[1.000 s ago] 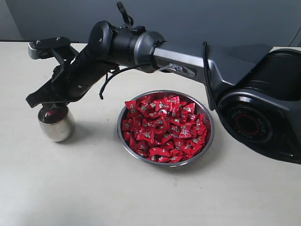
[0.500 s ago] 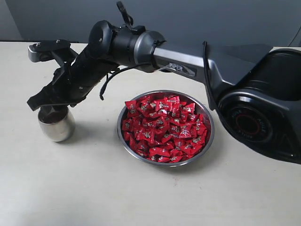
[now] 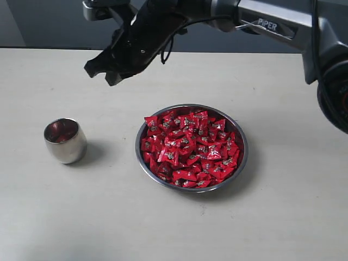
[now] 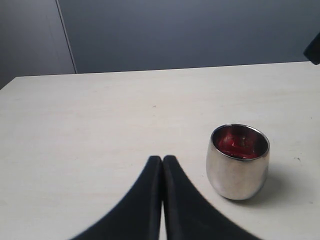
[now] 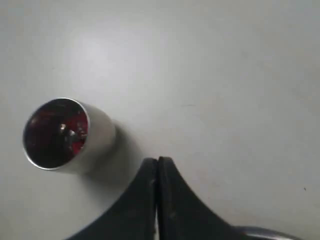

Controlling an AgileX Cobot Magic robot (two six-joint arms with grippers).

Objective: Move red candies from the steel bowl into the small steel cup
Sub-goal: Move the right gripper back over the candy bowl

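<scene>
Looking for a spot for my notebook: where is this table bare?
In the exterior view the table is bare below the small steel cup and steel bowl, in the gap between them, and right of the bowl. Crowded: the bowl, heaped with red candies, and the back, under the right end effector.

Right arm (image 3: pixel 272 24): I stretch it across the top of the exterior view, from my shoulder housing (image 3: pixel 333 87) at the right edge toward the left, wrist bent downward.
Right end effector (image 3: pixel 101 75): hangs in the air, tips aimed down and to the left.
Right fingers (image 5: pixel 145 205): both black fingers pressed flat together, no gap, nothing between them.
Left end effector (image 4: pixel 162 161): only my own wrist view shows it, pointing ahead.
Left fingers (image 4: pixel 142 205): closed tip to tip, empty.
</scene>
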